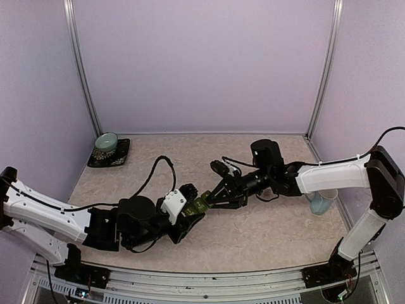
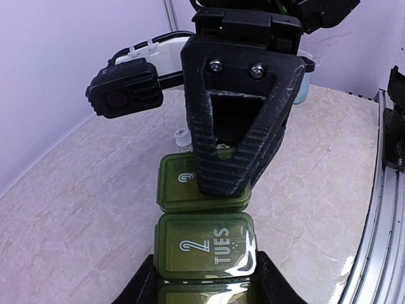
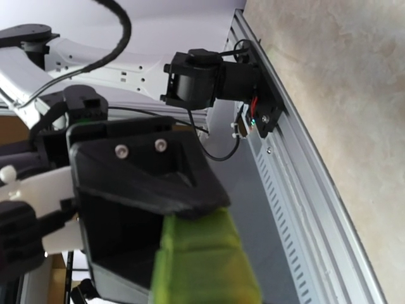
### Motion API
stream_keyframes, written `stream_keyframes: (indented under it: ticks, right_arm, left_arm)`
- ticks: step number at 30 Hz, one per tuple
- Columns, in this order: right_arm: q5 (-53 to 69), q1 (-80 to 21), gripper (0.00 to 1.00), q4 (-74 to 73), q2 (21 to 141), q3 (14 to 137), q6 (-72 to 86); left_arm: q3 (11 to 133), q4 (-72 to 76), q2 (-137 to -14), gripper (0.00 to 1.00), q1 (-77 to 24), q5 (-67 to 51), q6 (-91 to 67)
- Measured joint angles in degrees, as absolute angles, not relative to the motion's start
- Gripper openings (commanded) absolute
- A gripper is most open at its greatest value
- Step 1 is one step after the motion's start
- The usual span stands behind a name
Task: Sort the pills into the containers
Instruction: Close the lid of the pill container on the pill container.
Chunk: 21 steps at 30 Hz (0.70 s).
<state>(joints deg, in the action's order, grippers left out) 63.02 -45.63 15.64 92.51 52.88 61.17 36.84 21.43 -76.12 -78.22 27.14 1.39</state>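
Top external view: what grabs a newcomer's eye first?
Both hands meet mid-table at the dark green strip: the left hand grips its sides, the right hand rests a finger on the far lid. Off to the sides, a pale blue mug at right and a pale green bowl far left.

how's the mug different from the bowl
The bowl is pale green, the mug pale blue. The bowl is low and wide; the mug is taller and narrower. The bowl sits on a dark tray in the far left corner, in full view; the mug stands on the table at the right, its top hidden by the right arm. Both stand upright.
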Motion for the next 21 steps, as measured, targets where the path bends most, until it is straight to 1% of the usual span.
stream_keyframes:
  ticks: [5, 12, 16, 18, 19, 20, 21]
  right_arm:
    - [63.46, -45.63, 0.33, 18.41, 92.47, 52.29, 60.82]
    - [63.79, -45.63, 0.27, 23.2, 92.2, 51.03, 60.93]
    - [63.81, -45.63, 0.19, 23.66, 92.14, 50.76, 60.84]
    - [63.81, -45.63, 0.13, 23.57, 92.05, 50.68, 60.64]
    - [63.79, -45.63, 0.12, 23.51, 92.01, 50.68, 60.38]
    - [63.79, -45.63, 0.14, 23.49, 91.98, 50.68, 60.1]
    - [63.77, -45.63, 0.21, 23.44, 91.94, 50.68, 59.96]
  left_arm:
    - [36.12, 21.82, -74.85, 0.31, -77.6, 25.67, 0.45]
    - [35.4, 22.02, -72.9, 0.31, -76.6, 23.73, -0.19]
    - [35.4, 22.0, -72.79, 0.31, -76.51, 23.22, -0.21]
    - [35.4, 21.93, -72.79, 0.31, -76.51, 23.18, -0.23]
    - [35.4, 21.96, -72.79, 0.31, -76.51, 23.11, -0.23]
    - [35.4, 21.96, -72.79, 0.31, -76.51, 23.09, -0.23]
    - [35.4, 21.96, -72.79, 0.31, -76.51, 23.05, -0.21]
